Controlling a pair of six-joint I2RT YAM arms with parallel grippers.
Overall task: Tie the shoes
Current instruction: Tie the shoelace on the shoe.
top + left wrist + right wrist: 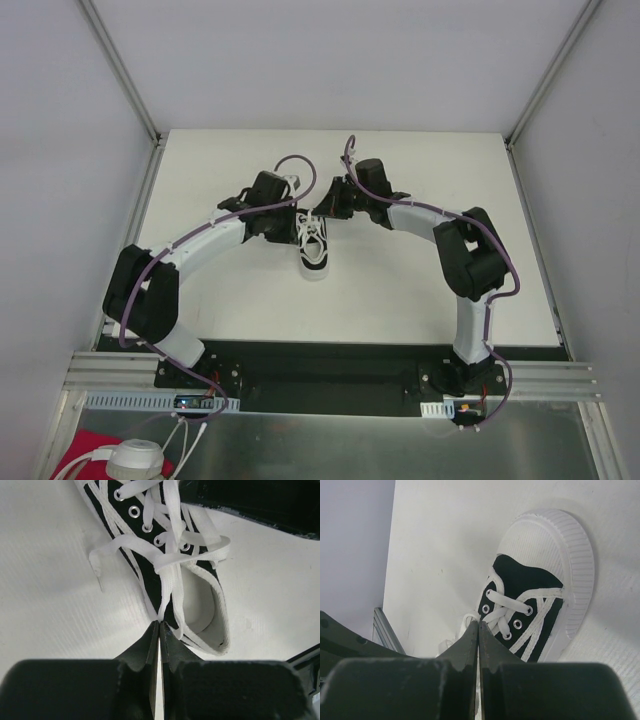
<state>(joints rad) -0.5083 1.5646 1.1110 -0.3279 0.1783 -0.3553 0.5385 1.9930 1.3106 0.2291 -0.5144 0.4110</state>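
Note:
The small black shoe point(315, 262) with its white sole lies mid-table, toe toward the arm bases. My left gripper point(296, 227) is at its heel end on the left, and my right gripper point(322, 210) is just behind it on the right. The left wrist view shows the shoe point(145, 572) with crossed white laces point(172, 555); one lace runs down into my left gripper point(159, 622), which is shut on it. Seen from the right wrist, the shoe point(520, 580) has its toe cap up, and my right gripper point(478, 623) is shut on a lace point(469, 620) beside the eyelets.
The white table point(420, 290) is framed by aluminium rails point(130, 90) and grey walls. The right arm's black body point(260, 502) crosses the top of the left wrist view. A red cloth point(80, 450) and a white object point(135, 462) lie below the near edge.

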